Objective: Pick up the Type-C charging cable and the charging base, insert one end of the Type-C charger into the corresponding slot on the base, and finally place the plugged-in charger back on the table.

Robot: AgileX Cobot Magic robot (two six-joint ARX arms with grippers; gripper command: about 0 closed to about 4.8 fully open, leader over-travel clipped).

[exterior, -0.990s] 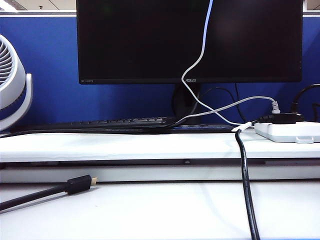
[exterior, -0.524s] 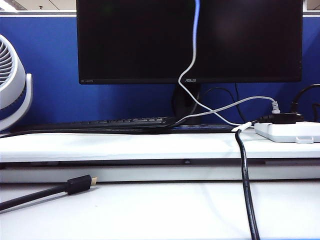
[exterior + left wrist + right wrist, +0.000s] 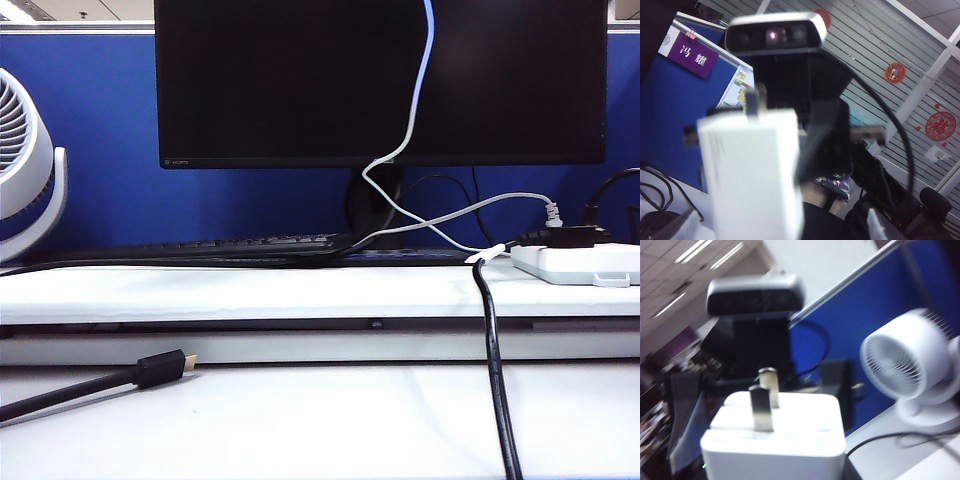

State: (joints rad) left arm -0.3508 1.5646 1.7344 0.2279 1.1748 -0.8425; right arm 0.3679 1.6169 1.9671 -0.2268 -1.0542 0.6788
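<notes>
The charging base [image 3: 775,440], a white block with two metal prongs [image 3: 761,407], fills the right wrist view, and my right gripper [image 3: 772,474] is shut on it, dark fingers showing at both lower sides. In the left wrist view the charging base [image 3: 752,175] stands in the air before the right arm's black hand [image 3: 825,130]. My left gripper [image 3: 775,227] is open, its pale fingertips [image 3: 677,225] standing wide of the block. The Type-C charging cable [image 3: 415,110] hangs from above the exterior view in front of the monitor. Its plug is hidden. Neither gripper shows in the exterior view.
A black monitor [image 3: 280,80] stands behind a raised white shelf [image 3: 250,290] that carries a keyboard [image 3: 200,245] and a white power strip [image 3: 575,262]. A white fan [image 3: 25,170] is at the left. On the table [image 3: 320,420] lie a black gold-tipped cable [image 3: 150,370] and a thick black cable [image 3: 495,370].
In the exterior view the hanging white cable swung left across the monitor, then back to the right. Nothing else there has moved.
</notes>
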